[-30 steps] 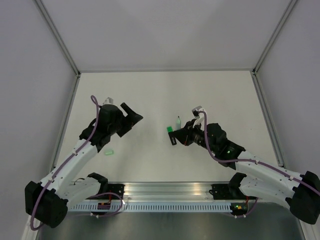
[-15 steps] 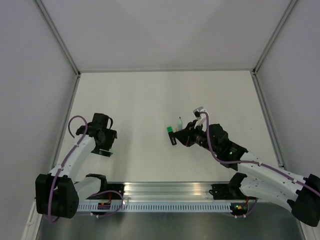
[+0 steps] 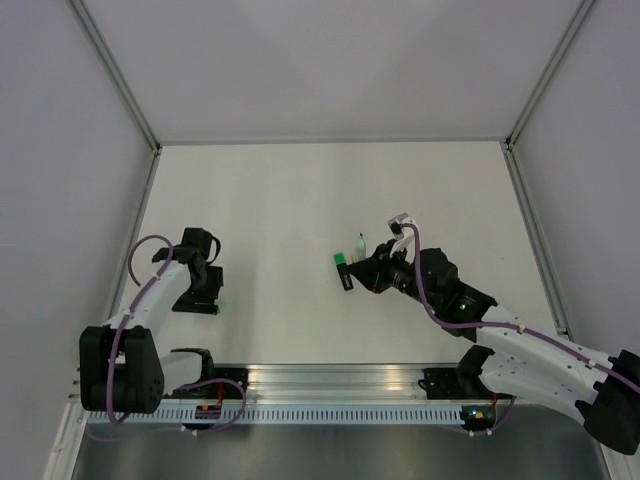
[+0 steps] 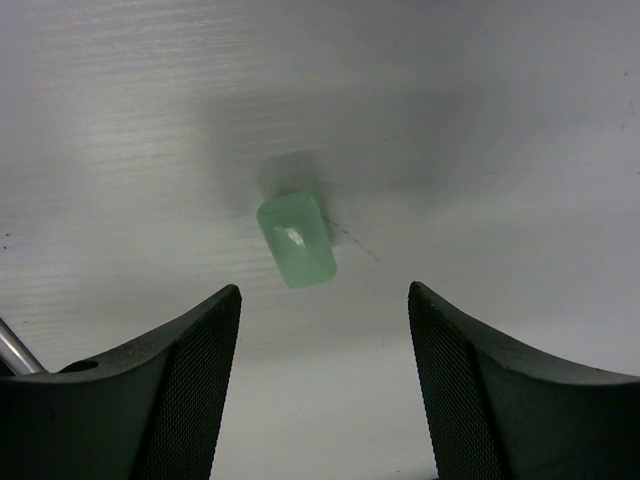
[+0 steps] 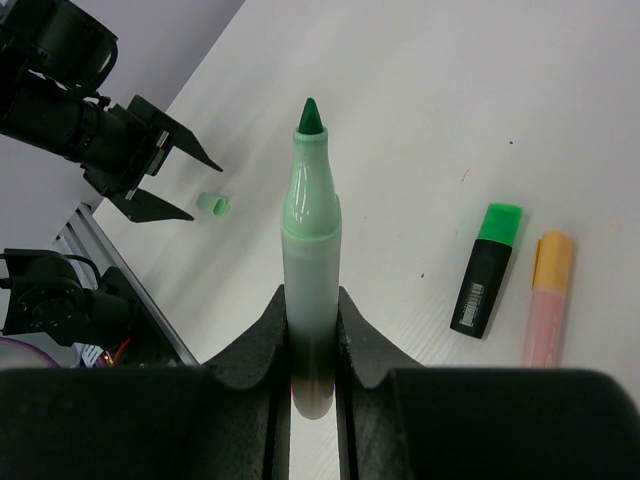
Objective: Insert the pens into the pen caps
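My right gripper [image 5: 312, 300] is shut on the pale green pen [image 5: 310, 250], whose dark green tip is bare and points toward the back of the table. In the top view this gripper [image 3: 370, 264] sits right of centre with the pen [image 3: 360, 244] sticking out of it. The black pen [image 5: 486, 270] wears a bright green cap [image 5: 500, 221]. The orange-pink pen [image 5: 545, 310] beside it wears an orange cap [image 5: 553, 247]. The loose pale green cap [image 4: 296, 240] lies on the table just ahead of my open left gripper [image 4: 323, 290], not between the fingers.
The black pen [image 3: 344, 270] lies on the white table [image 3: 300, 190] just left of my right gripper. Grey walls close in the back and both sides. A metal rail [image 3: 330, 380] runs along the near edge.
My left arm has swung back toward the near left and come down over the pale green cap. My right gripper has shifted slightly with the pen still in it.
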You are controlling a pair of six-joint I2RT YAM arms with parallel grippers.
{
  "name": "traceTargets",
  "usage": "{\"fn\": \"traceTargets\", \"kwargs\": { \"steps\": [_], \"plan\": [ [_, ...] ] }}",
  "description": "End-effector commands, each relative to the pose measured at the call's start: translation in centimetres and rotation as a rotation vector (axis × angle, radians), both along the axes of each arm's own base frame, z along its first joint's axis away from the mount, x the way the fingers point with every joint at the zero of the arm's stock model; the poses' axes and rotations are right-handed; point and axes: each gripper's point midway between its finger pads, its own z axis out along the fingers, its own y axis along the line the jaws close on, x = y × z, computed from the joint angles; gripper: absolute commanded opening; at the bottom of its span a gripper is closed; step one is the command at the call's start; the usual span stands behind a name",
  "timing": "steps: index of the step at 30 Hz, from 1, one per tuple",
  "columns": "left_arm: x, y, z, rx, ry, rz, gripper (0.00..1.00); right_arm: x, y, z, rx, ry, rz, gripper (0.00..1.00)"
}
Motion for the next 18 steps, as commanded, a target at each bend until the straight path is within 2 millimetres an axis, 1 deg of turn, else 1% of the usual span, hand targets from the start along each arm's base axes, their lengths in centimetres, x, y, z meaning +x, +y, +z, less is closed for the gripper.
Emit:
{"fn": "traceTargets", "kwargs": {
  "steps": [1,9,15,18],
  "plan": [
    [-0.6,0.6,-1.2,0.012,0.051,0.064,0.72,0.5,0.2,2.6,0.040,-0.041,-0.014,0.00],
    [-1.0,0.8,-2.9,0.011,0.100,0.084,0.70,0.6,0.2,2.4,0.038,-0.039,-0.012,0.00],
    [-1.3,1.4,-4.1,0.027,0.129,0.106,0.65,0.5,0.3,2.5,0.041,-0.038,-0.008,0.00],
    [-1.4,1.4,-4.8,0.026,0.147,0.104,0.63,0.4,0.3,2.6,0.043,-0.040,-0.005,0.00]
  ]
}}
